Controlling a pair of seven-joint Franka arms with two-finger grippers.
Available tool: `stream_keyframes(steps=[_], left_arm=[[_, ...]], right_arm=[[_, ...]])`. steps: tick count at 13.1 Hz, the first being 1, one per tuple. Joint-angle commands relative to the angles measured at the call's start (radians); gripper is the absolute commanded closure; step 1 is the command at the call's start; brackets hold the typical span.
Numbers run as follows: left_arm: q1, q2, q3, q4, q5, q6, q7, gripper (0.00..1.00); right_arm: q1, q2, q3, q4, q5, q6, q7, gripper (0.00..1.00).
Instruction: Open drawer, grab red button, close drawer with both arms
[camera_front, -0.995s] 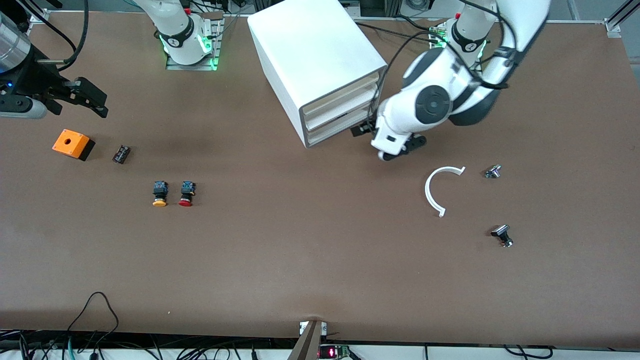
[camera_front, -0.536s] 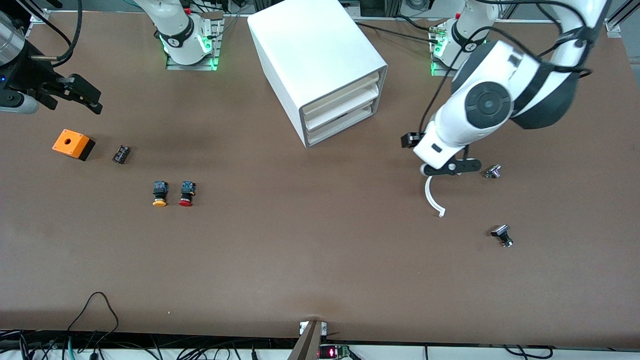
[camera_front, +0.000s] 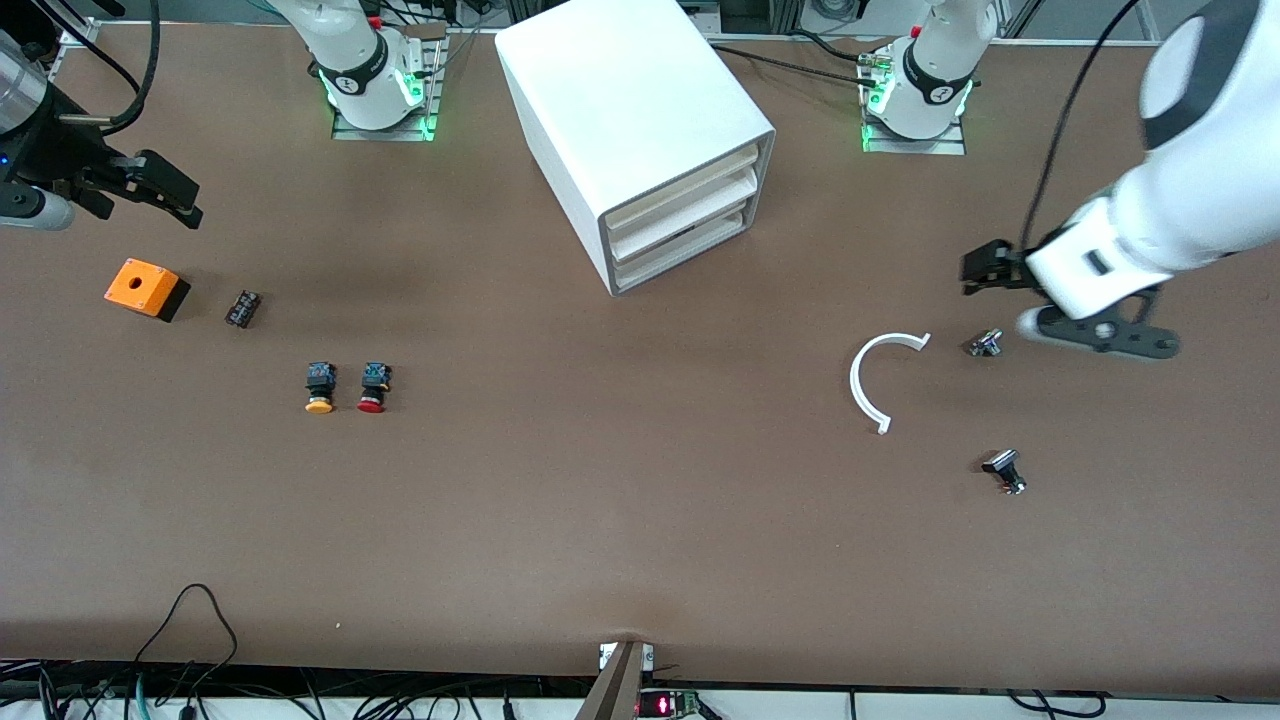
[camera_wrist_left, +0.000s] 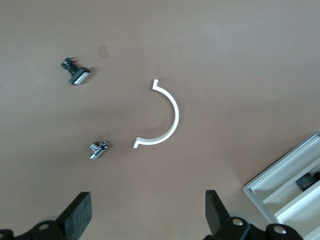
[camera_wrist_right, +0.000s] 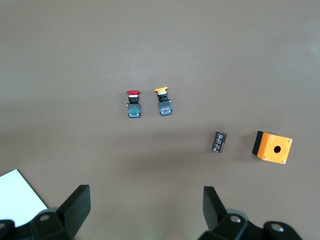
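Observation:
The red-capped button (camera_front: 371, 388) lies on the table beside a same-shaped yellow-capped one (camera_front: 319, 388), toward the right arm's end; both show in the right wrist view, red (camera_wrist_right: 133, 104) and yellow (camera_wrist_right: 163, 102). The white drawer unit (camera_front: 640, 130) stands at the table's middle, its three drawers pushed in; a corner shows in the left wrist view (camera_wrist_left: 295, 185). My left gripper (camera_front: 1100, 335) is open and empty in the air beside a small metal part, well away from the drawers; it shows in its wrist view (camera_wrist_left: 148, 215). My right gripper (camera_front: 165, 190) hangs open and empty (camera_wrist_right: 145, 212) above an orange box.
An orange box (camera_front: 145, 288) and a small black cylinder (camera_front: 242, 308) lie under the right gripper. A white C-shaped strip (camera_front: 870, 380), a small metal part (camera_front: 985, 343) and a dark part (camera_front: 1003, 470) lie toward the left arm's end.
My left arm has swung away from the front of the drawer unit toward its own end of the table. The right gripper has barely shifted.

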Motion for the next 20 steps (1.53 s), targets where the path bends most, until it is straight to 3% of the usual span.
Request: stream_keyframes(steps=[1,3,5,6,10,20], left_arm=[[-0.265,-0.095,0.327,-0.038,-0.042,0.006,0.075,0.00],[-0.331,-0.136,0.449,-0.090,-0.049,0.034,0.066,0.00],[-0.333,-0.245,0.475,-0.235,-0.048,0.220,-0.017,0.00],[-0.333,-0.254,0.474,-0.263,-0.043,0.239,-0.058,0.00],[-0.318,-0.267,0.474,-0.259,-0.043,0.135,0.003,0.00],[-0.321,-0.247,0.459,-0.216,-0.049,0.087,-0.005,0.00]], right_arm=[[-0.015,-0.032,0.003,-0.029,0.020,0.005,-0.011,0.00],[-0.015,-0.038,0.003,-0.030,0.020,0.005,-0.013,0.00],[-0.015,-0.038,0.003,-0.029,0.020,0.006,-0.022,0.00],[-0.015,-0.038,-0.003,-0.029,0.020,0.006,-0.023,0.00],[-0.015,-0.027,-0.032,-0.016,0.019,-0.005,-0.129,0.00],[-0.014,-0.024,-0.034,0.010,0.019,-0.009,-0.144,0.00]])
